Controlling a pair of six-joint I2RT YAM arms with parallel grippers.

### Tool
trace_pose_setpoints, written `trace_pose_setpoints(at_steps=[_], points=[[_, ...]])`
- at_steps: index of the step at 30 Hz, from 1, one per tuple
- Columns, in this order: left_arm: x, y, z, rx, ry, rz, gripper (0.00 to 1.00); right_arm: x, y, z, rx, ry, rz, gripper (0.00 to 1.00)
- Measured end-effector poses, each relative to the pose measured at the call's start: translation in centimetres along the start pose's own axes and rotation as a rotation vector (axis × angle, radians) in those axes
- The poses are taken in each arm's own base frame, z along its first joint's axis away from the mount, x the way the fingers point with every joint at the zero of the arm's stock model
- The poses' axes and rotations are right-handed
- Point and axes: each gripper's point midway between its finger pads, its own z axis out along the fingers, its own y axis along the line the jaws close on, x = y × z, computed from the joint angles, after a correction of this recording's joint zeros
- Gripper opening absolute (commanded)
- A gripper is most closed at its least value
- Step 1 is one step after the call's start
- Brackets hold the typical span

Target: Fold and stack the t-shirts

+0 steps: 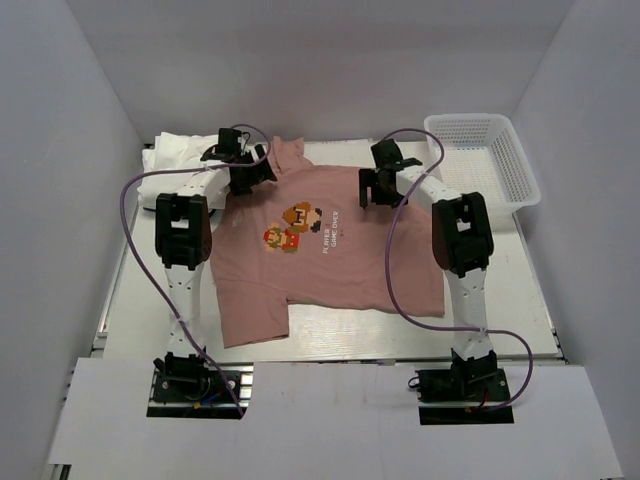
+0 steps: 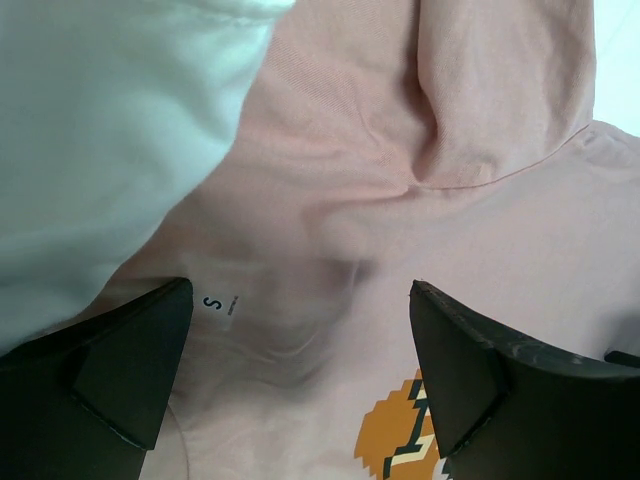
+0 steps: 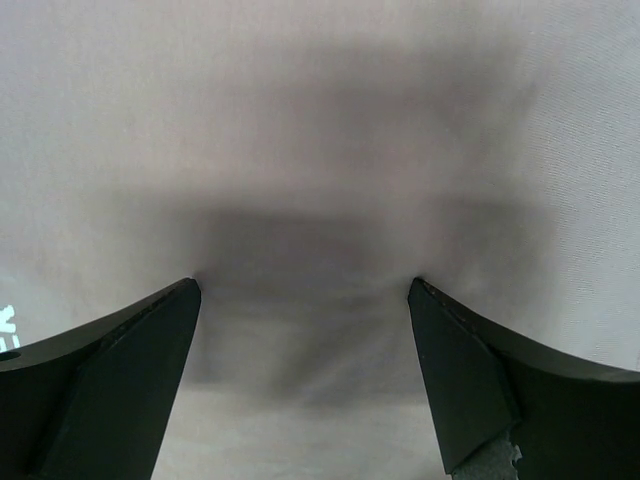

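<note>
A dusty-pink t-shirt [image 1: 330, 270] with a pixel-art print [image 1: 292, 228] lies spread on the table, collar at the left side. White folded t-shirts [image 1: 175, 160] lie at the far left. My left gripper [image 1: 246, 178] is open, low over the shirt's collar area; the left wrist view shows pink cloth [image 2: 400, 200], the size label [image 2: 218, 304] and white cloth [image 2: 100, 130] beside it. My right gripper [image 1: 370, 190] is open, tips down on the shirt's far side, toward the hem; the right wrist view shows only pink cloth [image 3: 310, 200] between its fingers [image 3: 470, 370].
A white plastic mesh basket [image 1: 482, 160] stands at the far right. White walls close in the table on three sides. Purple cables loop from both arms over the shirt's sides.
</note>
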Motion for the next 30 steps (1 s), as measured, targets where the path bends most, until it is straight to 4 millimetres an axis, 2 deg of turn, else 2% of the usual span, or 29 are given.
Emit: trace_pose_setpoints(at_steps=[4,14,20,26,30], points=[[-1.0,-0.2,0.7,-0.003,-0.023,-0.023,1.0,-1.5,-0.2,1.0,0.023,-0.014,-0.01,0.9],[-1.5,0.7,0.7,-0.033,-0.043,-0.063,1.0,-3.8,-1.4,2.2,0.017,-0.046,-0.032,0.9],[-1.8,0.4,0.4,0.02,-0.028,-0.056,1.0,-4.1,-1.1,1.9,-0.038,-0.034,-0.09,0.9],[-1.5,-0.4,-0.6,0.056,0.008,-0.022,1.0,-5.1,0.3,0.0,-0.119,-0.054,-0.137,0.9],[-1.7,-1.5,-2.8,0.083,0.01,-0.002,1.0,-6.5,1.8,-4.3,-0.211,-0.101,-0.154,0.9]])
